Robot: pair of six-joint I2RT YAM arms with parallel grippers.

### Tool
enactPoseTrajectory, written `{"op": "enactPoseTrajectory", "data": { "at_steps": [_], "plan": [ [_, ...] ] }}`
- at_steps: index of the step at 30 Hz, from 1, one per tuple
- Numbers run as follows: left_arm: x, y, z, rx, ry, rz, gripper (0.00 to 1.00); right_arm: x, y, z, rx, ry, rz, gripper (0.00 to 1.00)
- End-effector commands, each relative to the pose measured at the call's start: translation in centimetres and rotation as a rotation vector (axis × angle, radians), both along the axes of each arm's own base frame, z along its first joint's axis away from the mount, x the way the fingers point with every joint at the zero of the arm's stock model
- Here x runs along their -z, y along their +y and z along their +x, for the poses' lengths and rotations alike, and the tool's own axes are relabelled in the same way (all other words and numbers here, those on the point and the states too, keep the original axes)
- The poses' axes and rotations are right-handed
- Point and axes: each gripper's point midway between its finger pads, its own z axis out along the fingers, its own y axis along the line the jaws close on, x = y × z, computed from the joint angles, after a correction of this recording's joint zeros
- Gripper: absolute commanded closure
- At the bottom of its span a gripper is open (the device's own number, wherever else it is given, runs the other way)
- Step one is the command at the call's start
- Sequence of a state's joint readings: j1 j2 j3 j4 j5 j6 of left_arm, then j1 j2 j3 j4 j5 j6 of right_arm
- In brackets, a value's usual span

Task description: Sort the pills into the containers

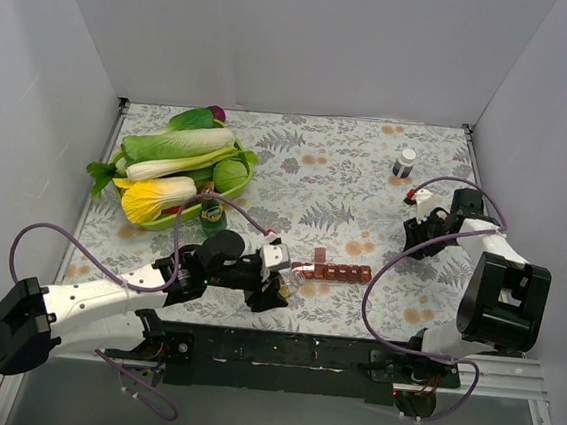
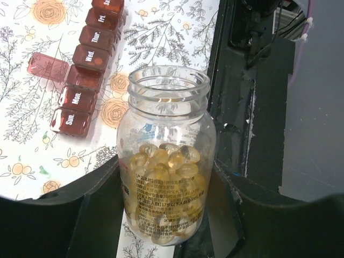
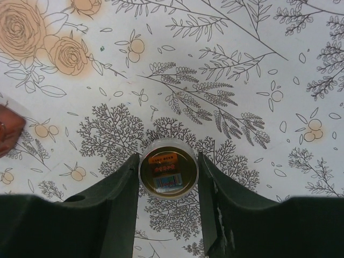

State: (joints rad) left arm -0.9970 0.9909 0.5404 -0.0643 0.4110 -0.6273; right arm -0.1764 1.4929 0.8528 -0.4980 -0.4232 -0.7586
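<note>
My left gripper [image 2: 166, 180] is shut on an open clear bottle [image 2: 167, 123] half full of yellow softgel pills [image 2: 166, 157], held upright just left of the containers. The containers [image 2: 80, 86] are a dark-red strip with day labels; one compartment near the Sunday end has its lid [image 2: 47, 66] flipped open to the back. In the top view the strip [image 1: 336, 272] lies at the table's front centre, with the left gripper [image 1: 282, 278] at its left end. My right gripper [image 3: 168, 165] is shut on the bottle's round white-rimmed cap [image 3: 168, 174] just above the tablecloth, at the right side of the table [image 1: 423, 208].
A green basket [image 1: 241, 180] of vegetables stands at the back left, with a small green bottle [image 1: 213, 211] in front of it. A small white-capped dark bottle [image 1: 405, 162] stands at the back right. The black arm-base rail [image 1: 280, 351] runs along the near edge.
</note>
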Motion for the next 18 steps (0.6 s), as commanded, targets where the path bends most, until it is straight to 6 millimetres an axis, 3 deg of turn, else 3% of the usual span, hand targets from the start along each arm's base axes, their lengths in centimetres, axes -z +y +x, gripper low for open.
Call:
{"op": "enactPoseTrajectory", "data": {
  "at_steps": [1,5,8,9,10,15,18],
  "plan": [
    [-2.0,-0.3,-0.5,0.013,-0.015,-0.088,1.0,1.1,-1.2,0.8,0.018,0.005,-0.045,0.52],
    [-2.2,-0.2,-0.6,0.001,-0.013,-0.116,1.0,1.7,-1.5,0.8,0.021,0.026,-0.054,0.45],
    [-2.2,-0.1,-0.7,-0.002,-0.009,-0.122,1.0,1.2,-1.4,0.9,0.003,0.019,-0.054,0.26],
    [-2.1,0.0,-0.8,0.0,-0.008,-0.123,1.0,0.8,-1.4,0.9,0.002,0.011,-0.055,0.13],
    [-2.2,0.0,-0.8,-0.001,-0.006,-0.124,1.0,0.3,-1.4,1.1,-0.012,-0.004,-0.059,0.1],
    [-2.3,0.0,-1.0,0.009,-0.007,-0.133,1.0,-3.0,-0.4,1.0,-0.09,-0.077,-0.029,0.06],
    [-2.5,-0.2,-1.1,0.015,-0.003,-0.145,1.0,-5.6,2.2,0.0,-0.219,-0.126,0.071,0.05]
  ]
}}
